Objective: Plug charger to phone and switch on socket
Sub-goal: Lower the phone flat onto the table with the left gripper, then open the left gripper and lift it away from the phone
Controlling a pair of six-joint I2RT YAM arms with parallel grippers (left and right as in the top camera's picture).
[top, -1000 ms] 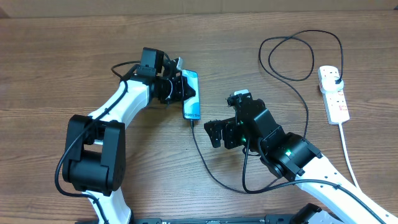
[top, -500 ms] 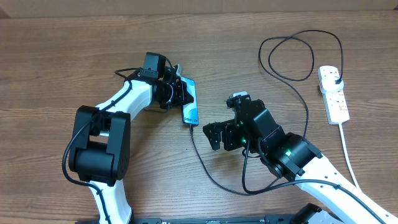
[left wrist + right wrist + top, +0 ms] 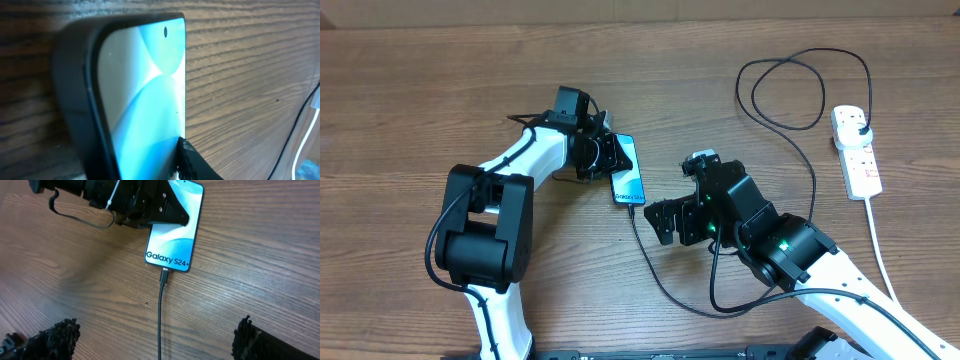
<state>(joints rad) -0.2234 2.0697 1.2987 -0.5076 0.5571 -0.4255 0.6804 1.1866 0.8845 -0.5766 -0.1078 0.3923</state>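
The phone (image 3: 630, 184) lies on the wooden table with its light-blue screen up. In the right wrist view (image 3: 173, 235) it reads "Galaxy S24+" at its near end. My left gripper (image 3: 604, 156) is opening at the phone's far end, and the screen fills the left wrist view (image 3: 145, 100). The charger's connector (image 3: 164, 274) sits in the phone's near end. Its black cable (image 3: 660, 285) loops across the table to a white plug (image 3: 861, 125) in the white socket strip (image 3: 856, 152). My right gripper (image 3: 666, 216) is open and empty, just right of the cable, and its fingers straddle the cable in its wrist view (image 3: 156, 340).
The strip's thick white cord (image 3: 882, 252) runs toward the front right edge. The cable makes a wide loop (image 3: 790, 92) at the back, left of the strip. My right arm's base (image 3: 790, 255) stands to the right of the cable's lower bend.
My left gripper has shifted the phone a little toward the front and tilted it, and the left forearm has swung in. The right gripper has barely moved.
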